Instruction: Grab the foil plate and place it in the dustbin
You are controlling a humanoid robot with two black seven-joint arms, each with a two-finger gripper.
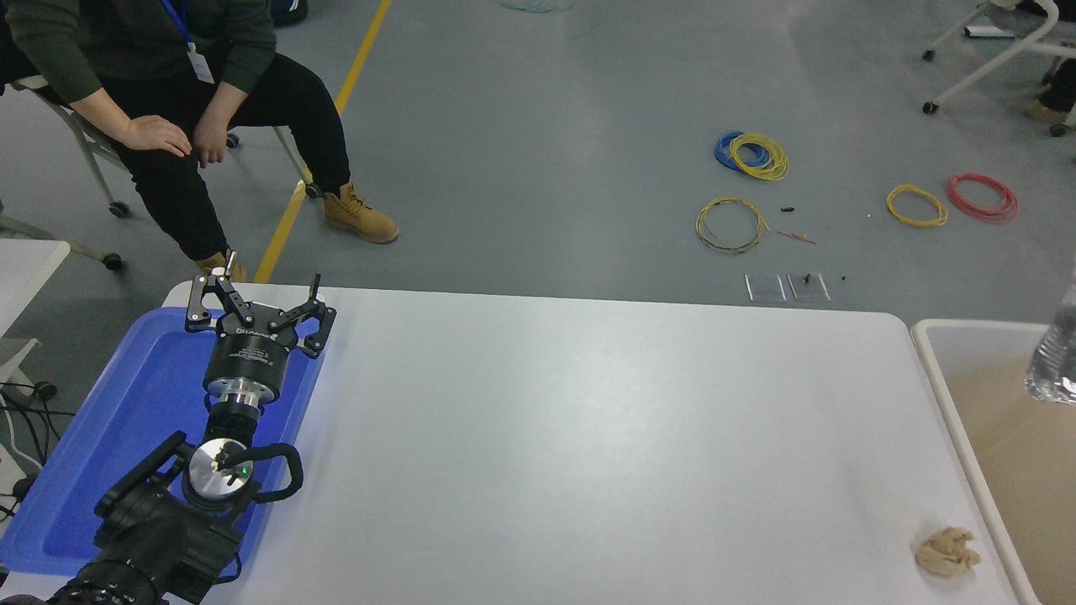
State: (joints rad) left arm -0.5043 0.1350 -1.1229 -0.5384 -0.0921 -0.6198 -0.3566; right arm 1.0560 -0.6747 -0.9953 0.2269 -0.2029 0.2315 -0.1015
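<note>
Only a sliver of the foil plate point(1056, 365) is caught at the picture's right edge, above the dustbin point(933, 370) and over its beige inside. What is seen is a tall narrow strip of wrinkled silver, running roughly up and down; the rest is cut off by the frame, so the plate's long axis and the way it points cannot be told. Whether it is held or loose cannot be judged either, since the right arm and its gripper are out of the picture.

The dustbin itself is only partly shown: its cream rim runs along the right end of the white table point(588, 437), and its near and right sides are lost past the edge. Just left of that rim, on the table's near right corner, a small beige wad of tissue point(947, 552) is seen, apart from the bin.

Far across the table from the dustbin, the left gripper point(256, 307) is parked over the blue tray point(126, 420), fingers spread apart with nothing between them. Beyond the table's far left corner a seated person point(168, 101) is seen, hands resting on the knees. On the grey floor behind the dustbin, coils of wire point(756, 156) are scattered.
</note>
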